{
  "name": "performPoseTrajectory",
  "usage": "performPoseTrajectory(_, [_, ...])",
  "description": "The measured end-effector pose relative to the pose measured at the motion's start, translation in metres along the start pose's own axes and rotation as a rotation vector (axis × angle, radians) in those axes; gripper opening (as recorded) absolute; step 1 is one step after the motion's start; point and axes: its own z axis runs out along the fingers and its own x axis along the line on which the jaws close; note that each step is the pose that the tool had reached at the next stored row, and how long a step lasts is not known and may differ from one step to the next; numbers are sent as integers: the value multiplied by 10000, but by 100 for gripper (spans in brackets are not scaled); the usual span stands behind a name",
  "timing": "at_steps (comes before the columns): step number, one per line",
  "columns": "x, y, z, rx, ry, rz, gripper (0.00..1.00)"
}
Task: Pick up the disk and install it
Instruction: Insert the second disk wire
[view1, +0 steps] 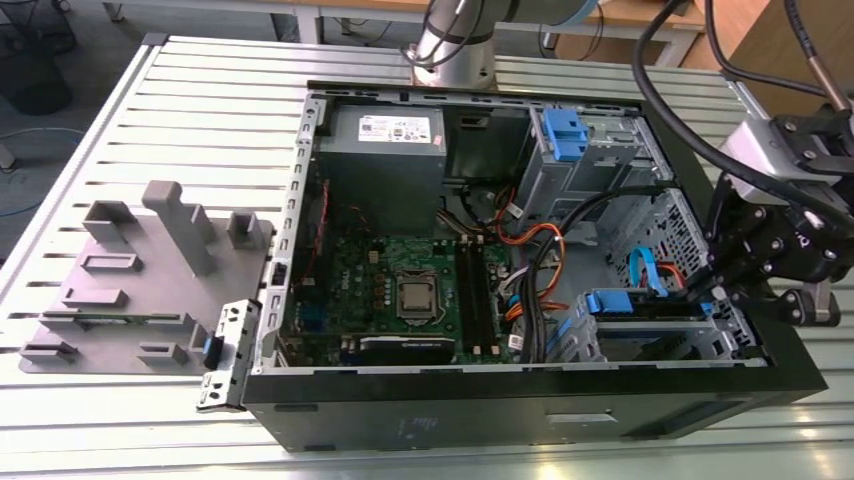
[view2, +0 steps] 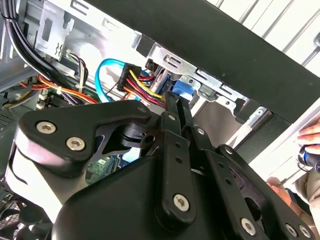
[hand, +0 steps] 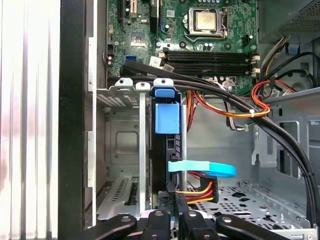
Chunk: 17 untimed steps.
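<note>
The open case (view1: 534, 405) lies on the tabletop (view1: 187, 120), my hand (hand: 172, 212) at its drive cage (hand: 125, 150). The disk (hand: 166, 119) stands on edge in the cage, straight ahead of my fingertips. My hand is narrow, fingers nearly together. Black cables (hand: 225, 97) cross beyond the disk; a blue cable (hand: 202, 169) crowds just beside me.

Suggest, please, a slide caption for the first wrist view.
Gripper poised at the drive cage, with the blue-railed disk standing on edge in its slot, motherboard beyond.

Blue-railed disk (hand: 166, 117); green motherboard (view1: 380, 262); black case (view1: 534, 398); grey holder (view1: 134, 270)
</note>
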Motion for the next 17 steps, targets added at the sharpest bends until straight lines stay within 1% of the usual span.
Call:
performPoseTrajectory(3, [2,2,14,0,9,0,16])
performPoseTrajectory(9, [2,2,16,0,7,0,16])
performPoseTrajectory(10, [2,2,18,0,2,0,18])
performPoseTrajectory(11, [3,2,18,0,4,0,23])
performPoseTrajectory(13, [2,2,17,0,5,1,23])
performPoseTrajectory(14, [2,2,17,0,6,0,30])
performPoseTrajectory(17, [3,9,21,1,6,2,30])
